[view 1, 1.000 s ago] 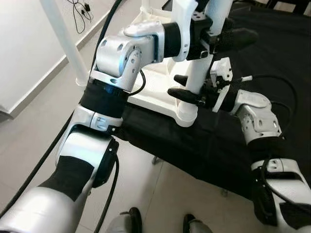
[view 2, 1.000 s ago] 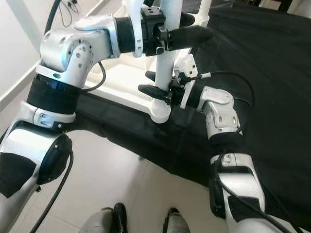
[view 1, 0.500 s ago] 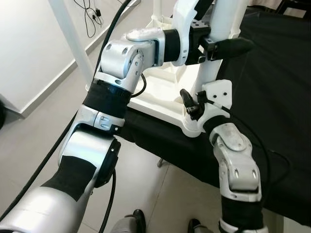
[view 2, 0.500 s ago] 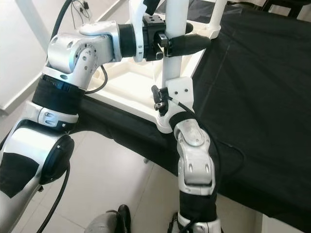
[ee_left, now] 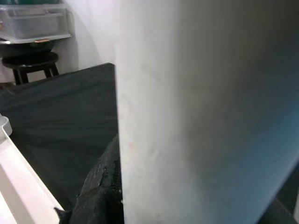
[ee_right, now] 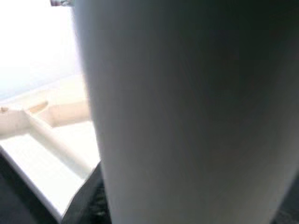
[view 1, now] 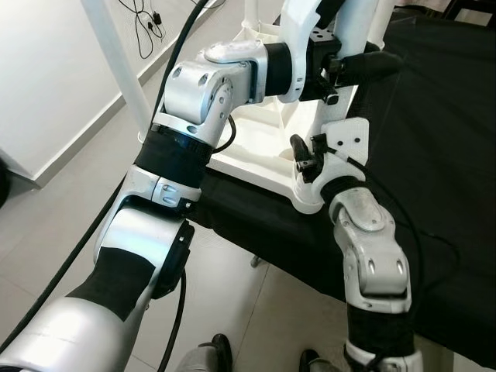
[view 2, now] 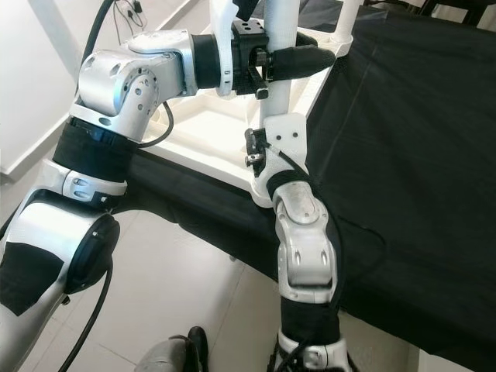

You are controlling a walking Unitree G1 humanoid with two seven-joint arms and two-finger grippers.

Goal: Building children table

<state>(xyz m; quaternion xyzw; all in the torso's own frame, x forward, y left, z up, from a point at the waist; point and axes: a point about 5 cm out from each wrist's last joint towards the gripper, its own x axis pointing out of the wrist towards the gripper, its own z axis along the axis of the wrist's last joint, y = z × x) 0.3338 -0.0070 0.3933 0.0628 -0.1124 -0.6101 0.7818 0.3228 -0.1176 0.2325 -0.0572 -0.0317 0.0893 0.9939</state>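
A white children's table (view 1: 248, 151) lies upside down on a black cloth (view 1: 442, 116). One white table leg (view 2: 277, 97) stands upright in its near corner socket (view 1: 310, 198). My left gripper (view 1: 372, 63) is shut on the leg high up, reaching in from the left. My right gripper (view 1: 306, 159) is shut on the same leg just above the socket, its forearm rising from below. In both wrist views the table leg (ee_left: 196, 116) (ee_right: 187, 116) looms very close, with a black finger (ee_left: 100, 196) beside it.
A white leg (view 1: 116, 70) stands in the table's left corner, with cables (view 1: 147, 15) by the wall. Another upright leg (view 2: 346, 19) is at the table's far corner. A stool (ee_left: 32, 60) and a plastic bin (ee_left: 32, 21) stand beyond the cloth.
My right arm has swung from the right side to below the leg, its wrist turning around the leg near the socket. The left gripper has stayed closed on the leg.
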